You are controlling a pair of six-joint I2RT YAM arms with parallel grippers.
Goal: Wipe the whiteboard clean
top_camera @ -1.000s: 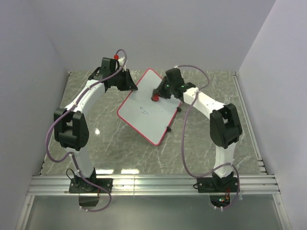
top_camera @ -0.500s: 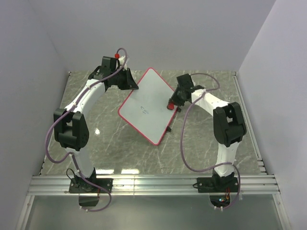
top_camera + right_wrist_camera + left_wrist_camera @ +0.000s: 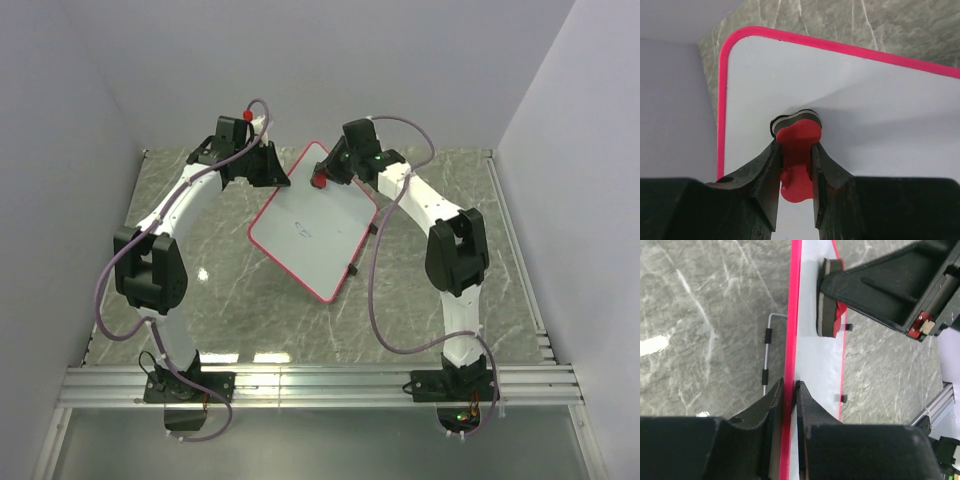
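The whiteboard (image 3: 315, 232) is white with a thin red frame and leans tilted on the table, with faint blue scribbles (image 3: 300, 229) near its middle. My left gripper (image 3: 277, 180) is shut on its upper left edge; in the left wrist view the fingers (image 3: 771, 401) pinch the red frame (image 3: 791, 315). My right gripper (image 3: 322, 179) is shut on the small red eraser (image 3: 796, 150) and presses its felt pad on the board near the top corner (image 3: 730, 45). The eraser also shows in the left wrist view (image 3: 830, 297).
The board's wire stand (image 3: 767, 347) and small black feet (image 3: 352, 270) rest on the grey marble table (image 3: 220, 290). Grey walls close in on the left, back and right. An aluminium rail (image 3: 320, 385) runs along the near edge.
My right gripper swept the eraser from the board's upper middle to its right edge, then back up to the top corner. The left gripper and board stayed still.
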